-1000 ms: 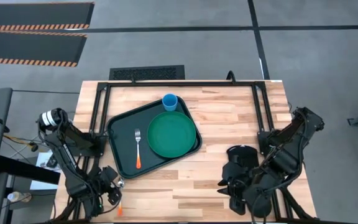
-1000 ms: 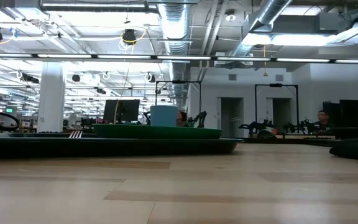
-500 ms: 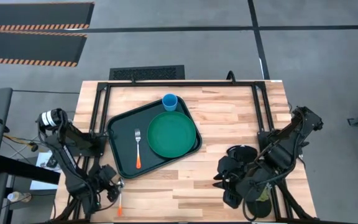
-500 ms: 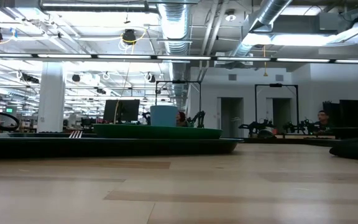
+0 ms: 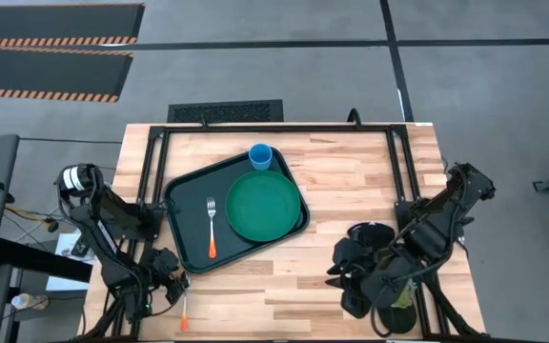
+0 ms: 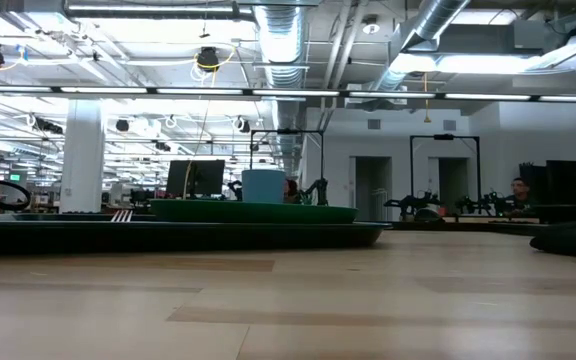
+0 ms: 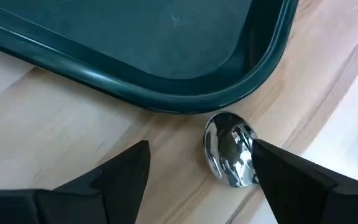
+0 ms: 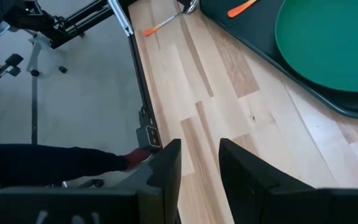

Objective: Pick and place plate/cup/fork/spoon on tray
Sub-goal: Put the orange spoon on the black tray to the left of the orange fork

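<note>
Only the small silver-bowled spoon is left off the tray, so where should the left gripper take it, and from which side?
Probably by the bowl end, from straight above with fingers across it. The silver-bowled spoon with the orange handle lies flat on the wood by the dark rectangular tray's corner; its bowl sits near the rim. The left gripper is open beside it.

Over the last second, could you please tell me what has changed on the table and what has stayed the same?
The right gripper shifted slightly toward the table's centre, then settled. The left gripper edged a little, hovering open by the silver-bowled spoon lying on the wood beside the dark rectangular tray. Nothing was taken or released. The round green plate, light blue cup and orange-handled fork remain on the tray.
</note>
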Controlling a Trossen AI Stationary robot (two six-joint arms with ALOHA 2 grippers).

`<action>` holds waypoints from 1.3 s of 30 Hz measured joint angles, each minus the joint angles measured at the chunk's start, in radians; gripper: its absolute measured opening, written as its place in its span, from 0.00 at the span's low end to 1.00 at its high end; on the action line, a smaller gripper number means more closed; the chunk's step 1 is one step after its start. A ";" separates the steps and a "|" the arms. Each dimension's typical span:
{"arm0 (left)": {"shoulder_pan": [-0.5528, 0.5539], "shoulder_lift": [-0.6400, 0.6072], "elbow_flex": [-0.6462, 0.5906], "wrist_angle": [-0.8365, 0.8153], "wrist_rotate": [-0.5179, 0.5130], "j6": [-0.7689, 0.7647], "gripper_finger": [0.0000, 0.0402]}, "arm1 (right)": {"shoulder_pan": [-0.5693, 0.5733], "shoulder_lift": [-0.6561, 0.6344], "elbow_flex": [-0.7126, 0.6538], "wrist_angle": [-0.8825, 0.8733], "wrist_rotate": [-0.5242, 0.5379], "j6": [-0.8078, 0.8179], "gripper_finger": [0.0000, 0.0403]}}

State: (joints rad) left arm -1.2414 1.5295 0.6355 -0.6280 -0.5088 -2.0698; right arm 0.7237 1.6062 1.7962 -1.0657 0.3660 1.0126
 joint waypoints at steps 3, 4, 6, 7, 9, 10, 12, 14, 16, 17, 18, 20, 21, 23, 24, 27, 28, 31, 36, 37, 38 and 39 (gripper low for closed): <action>0.000 -0.001 -0.002 0.004 -0.001 0.000 0.67 | 0.000 0.000 0.000 0.000 -0.001 0.000 0.33; 0.000 -0.002 -0.002 0.005 0.000 0.000 0.65 | 0.000 0.000 0.000 0.000 -0.001 0.000 0.33; 0.000 -0.004 -0.003 0.005 0.004 -0.003 0.61 | 0.000 0.000 0.000 -0.001 -0.002 0.000 0.33; 0.001 -0.003 -0.003 0.005 0.007 -0.004 0.59 | 0.000 0.000 0.000 -0.001 -0.002 0.000 0.33; 0.001 -0.003 -0.003 0.005 0.011 -0.006 0.53 | 0.000 0.000 0.000 -0.001 -0.002 0.000 0.33; 0.001 -0.003 -0.003 0.005 0.013 -0.008 0.50 | 0.000 0.000 0.000 -0.001 -0.002 0.000 0.33; 0.002 -0.003 -0.003 0.005 0.014 -0.009 0.44 | 0.000 0.000 0.000 -0.003 -0.002 0.000 0.33; 0.003 -0.002 -0.003 0.005 0.017 -0.011 0.37 | 0.000 0.000 0.000 -0.004 -0.001 -0.001 0.33; 0.003 -0.002 -0.004 0.006 0.019 -0.011 0.30 | 0.000 0.000 0.000 -0.004 -0.001 -0.013 0.33; 0.003 -0.001 -0.004 0.006 0.020 -0.011 0.27 | 0.000 0.000 0.000 -0.004 -0.001 -0.015 0.33; 0.003 -0.001 -0.004 0.006 0.021 -0.011 0.24 | 0.000 0.000 0.000 -0.004 -0.001 -0.016 0.33; 0.003 -0.001 -0.004 0.007 0.023 -0.011 0.19 | 0.000 0.000 0.000 -0.004 -0.001 -0.016 0.33; 0.003 -0.001 -0.004 0.009 0.022 -0.011 0.16 | 0.000 0.000 0.000 -0.004 -0.001 -0.016 0.33; 0.003 -0.001 -0.001 0.010 0.022 -0.013 0.11 | 0.000 0.000 0.000 -0.004 -0.001 -0.016 0.33; 0.003 0.000 0.004 0.014 0.021 -0.012 0.09 | 0.000 0.000 0.000 -0.004 -0.001 -0.018 0.33; 0.001 0.000 0.032 0.100 0.055 -0.029 0.02 | 0.003 0.000 0.000 -0.004 -0.001 -0.027 0.33; 0.000 0.000 0.035 0.104 0.054 -0.026 0.01 | 0.003 0.000 0.000 -0.005 -0.001 -0.030 0.33; 0.003 0.000 0.035 0.132 0.056 -0.010 0.01 | 0.008 0.000 0.000 -0.007 -0.001 -0.030 0.33; 0.002 0.000 0.051 0.132 0.063 -0.060 0.00 | 0.013 0.000 0.000 -0.009 0.001 -0.054 0.33; 0.003 0.000 0.056 0.132 0.060 -0.075 0.00 | 0.015 0.000 0.000 -0.013 0.001 -0.057 0.33; 0.005 0.000 0.062 0.131 0.060 -0.086 0.00 | 0.018 0.000 0.000 -0.016 0.002 -0.064 0.33; 0.009 0.000 0.070 0.129 0.060 -0.089 0.00 | 0.022 0.000 0.000 -0.016 0.002 -0.068 0.33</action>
State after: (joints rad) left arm -1.2323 1.5298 0.7052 -0.4987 -0.4492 -2.1584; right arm 0.7461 1.6066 1.7966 -1.0812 0.3680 0.9442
